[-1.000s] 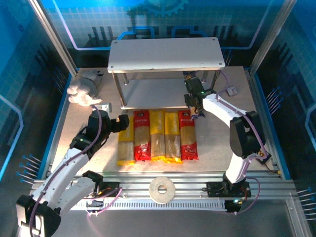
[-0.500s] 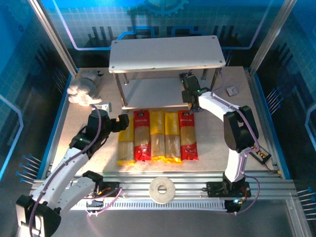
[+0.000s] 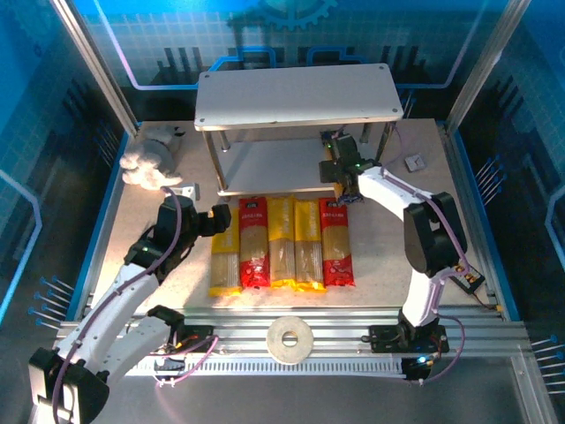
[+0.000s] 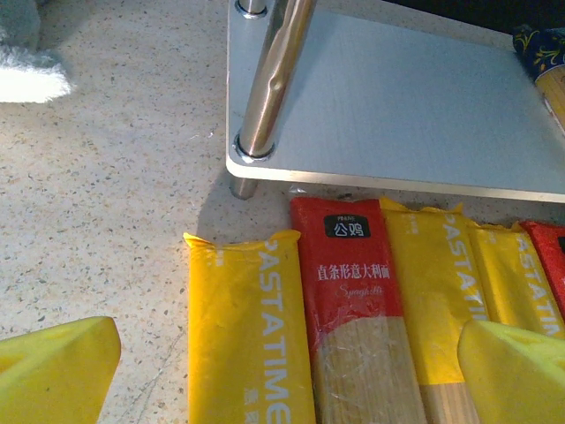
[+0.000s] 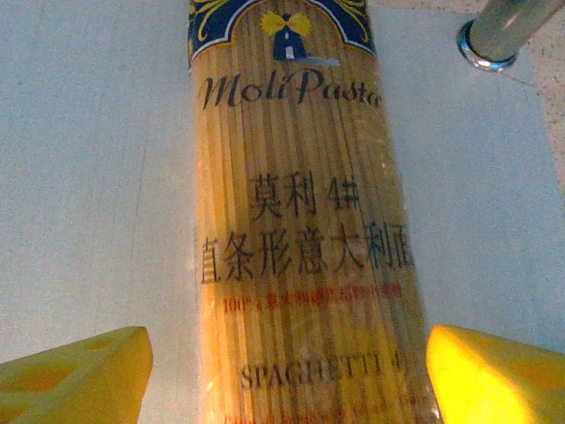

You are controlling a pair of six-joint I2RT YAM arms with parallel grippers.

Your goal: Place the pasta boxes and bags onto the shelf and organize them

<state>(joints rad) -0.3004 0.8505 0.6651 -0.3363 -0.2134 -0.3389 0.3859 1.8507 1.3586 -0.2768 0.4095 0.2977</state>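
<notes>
White fluffy wad [image 3: 144, 168] on the speckled tabletop [image 3: 388, 256], beyond and to the left of the left claw [image 3: 221, 223]; small white bracket [image 3: 188, 190] nearer, just beyond that claw and slightly left of it; small grey block [image 3: 413, 162] well to the right of the right claw [image 3: 341, 177], a little beyond it; white tape roll [image 3: 290, 339] on the ribbed metal rail [image 3: 353, 318], far back on the base side of both claws, roughly between them; blue-lit grid-patterned walls [image 3: 53, 106] all around
</notes>
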